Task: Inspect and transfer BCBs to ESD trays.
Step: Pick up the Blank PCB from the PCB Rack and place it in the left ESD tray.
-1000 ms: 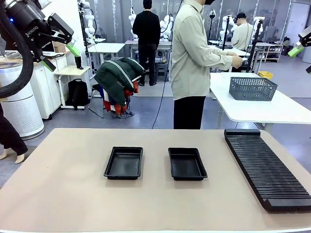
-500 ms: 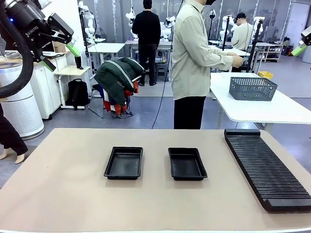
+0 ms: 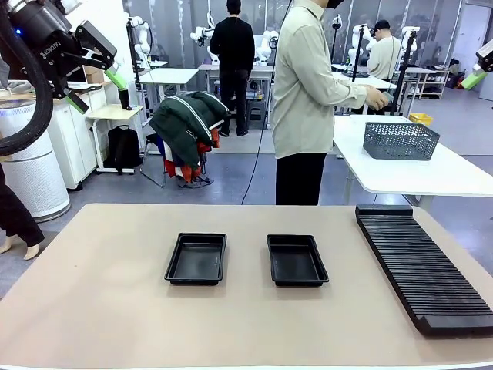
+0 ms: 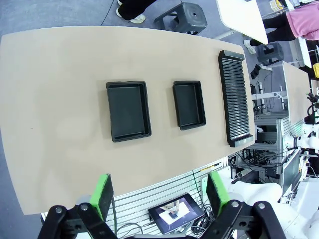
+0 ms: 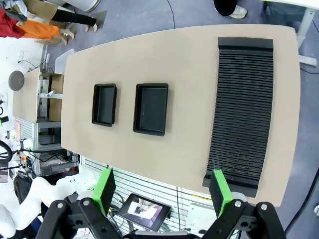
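Front view: both trays (image 3: 196,260) (image 3: 296,261) sit empty, the left end effector (image 3: 96,89) and right end effector (image 5: 160,174) hang up high, fingers apart, so nothing is done yet.

Left ESD tray (image 3: 196,259) and right ESD tray (image 3: 296,260): plain black. Table (image 3: 92,308): uniform tan. Rack (image 3: 424,266), right: black, ribbed with parallel slots. Mesh basket (image 3: 400,140), far right: grey, lattice-patterned. Left gripper (image 4: 159,176), right gripper (image 5: 162,173): black, green pads.
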